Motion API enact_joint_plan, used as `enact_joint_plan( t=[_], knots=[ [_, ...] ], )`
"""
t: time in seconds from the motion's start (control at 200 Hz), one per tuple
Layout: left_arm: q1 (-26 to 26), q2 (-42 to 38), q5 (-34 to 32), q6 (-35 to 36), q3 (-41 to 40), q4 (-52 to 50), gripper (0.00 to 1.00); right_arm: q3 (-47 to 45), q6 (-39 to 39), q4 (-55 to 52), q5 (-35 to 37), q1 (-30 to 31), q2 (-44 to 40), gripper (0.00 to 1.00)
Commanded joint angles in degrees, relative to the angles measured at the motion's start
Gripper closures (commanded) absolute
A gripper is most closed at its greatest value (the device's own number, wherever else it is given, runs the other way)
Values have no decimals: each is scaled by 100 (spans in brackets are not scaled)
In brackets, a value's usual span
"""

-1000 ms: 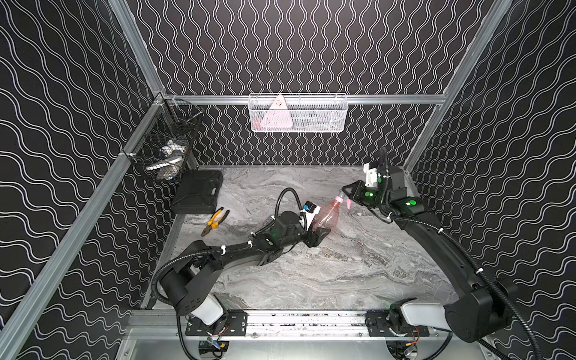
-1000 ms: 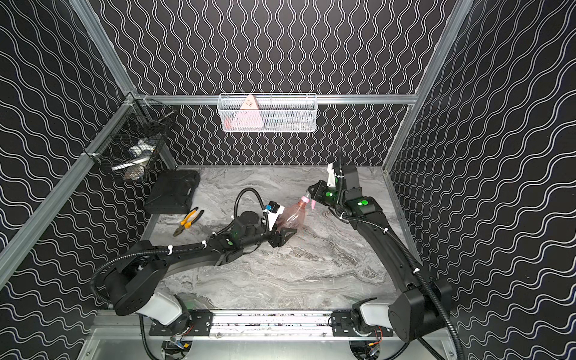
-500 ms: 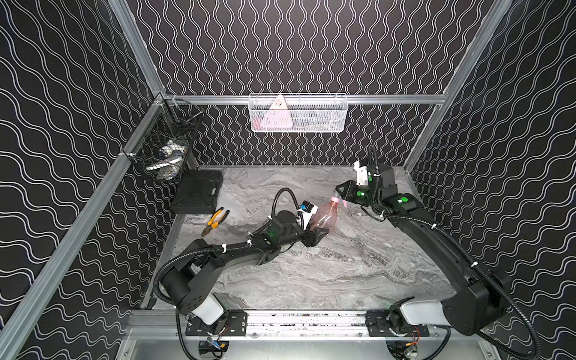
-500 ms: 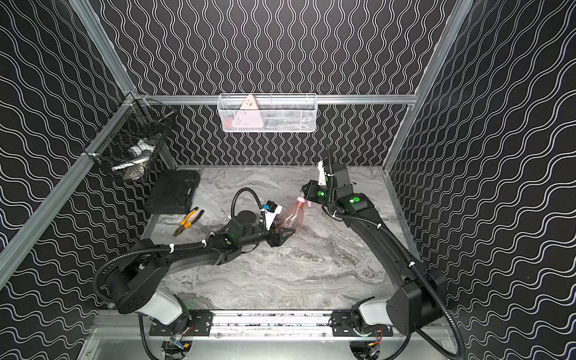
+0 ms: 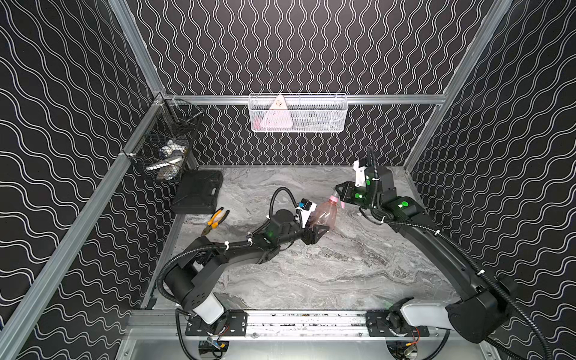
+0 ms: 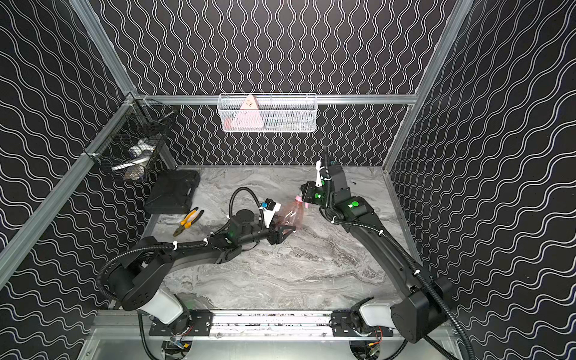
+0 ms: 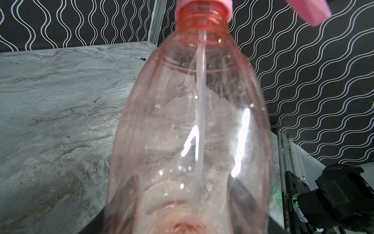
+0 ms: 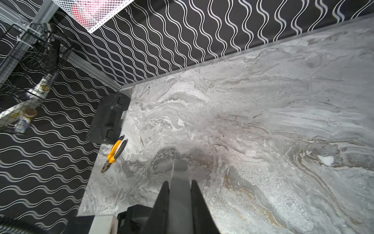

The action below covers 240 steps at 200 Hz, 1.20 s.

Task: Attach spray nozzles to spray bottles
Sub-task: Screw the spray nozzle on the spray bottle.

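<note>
A translucent pink spray bottle [image 5: 324, 213] [image 6: 291, 213] is held tilted above the table, neck pointing up and to the right. My left gripper [image 5: 314, 232] [image 6: 282, 233] is shut on its base. In the left wrist view the bottle [image 7: 192, 121] fills the frame. The pink spray nozzle [image 5: 334, 198] [image 6: 298, 198] sits on the neck, its collar [image 7: 202, 5] over the threads and its pale tube [image 7: 201, 101] running down inside. My right gripper [image 5: 339, 188] [image 6: 304, 187] [image 8: 180, 182] is closed on the nozzle's grey, see-through head. Nothing pink shows between its fingers.
A white mesh basket [image 5: 297, 113] on the back wall holds a pale pink triangular plate [image 5: 277, 117]. A black wire basket [image 5: 165, 149] hangs on the left rail. A black case [image 5: 198, 191] and yellow-handled pliers [image 5: 215, 219] lie at the table's back left.
My right gripper has rolled and shifted a little left and back with the nozzle. The left gripper and the bottle have barely moved.
</note>
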Motion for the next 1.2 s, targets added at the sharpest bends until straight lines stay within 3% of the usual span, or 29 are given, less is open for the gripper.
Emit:
enact_joint_plan(
  t=[0.0, 0.145, 0.265, 0.38, 0.455, 0.721, 0.901, 1.046, 1.101, 1.196],
  knots=[
    [22, 69, -356, -159, 23, 1185, 53, 29, -115, -636, -171, 367, 57, 83],
    [-2, 235, -787, 200, -173, 1878, 55, 226, 338, -891, 325, 596, 236, 81],
    [-184, 471, -1378, 937, -234, 2252, 58, 1292, 1216, -2165, 775, 917, 905, 79],
    [-223, 732, -1448, 1252, -176, 2470, 60, 2226, 1813, -3194, 1015, 1199, 1555, 76],
    [-230, 861, -1446, 1354, -236, 2715, 60, 2647, 2005, -3529, 1202, 1365, 1765, 64],
    [-106, 1015, -1089, 1063, -446, 3181, 59, 3150, 1760, -3639, 1378, 1459, 1653, 47],
    [21, 1152, -691, 801, -491, 3407, 60, 3682, 1433, -3887, 1272, 1456, 1487, 40],
    [110, 1132, -385, 650, -536, 3405, 60, 3907, 538, -3602, 1241, 1326, 1143, 24],
    [139, 1100, -240, 549, -545, 3416, 61, 3606, 135, -3220, 945, 1010, 989, 19],
    [197, 1003, 19, 399, -562, 3355, 61, 2738, -213, -2191, -312, 23, 796, 15]
  ],
)
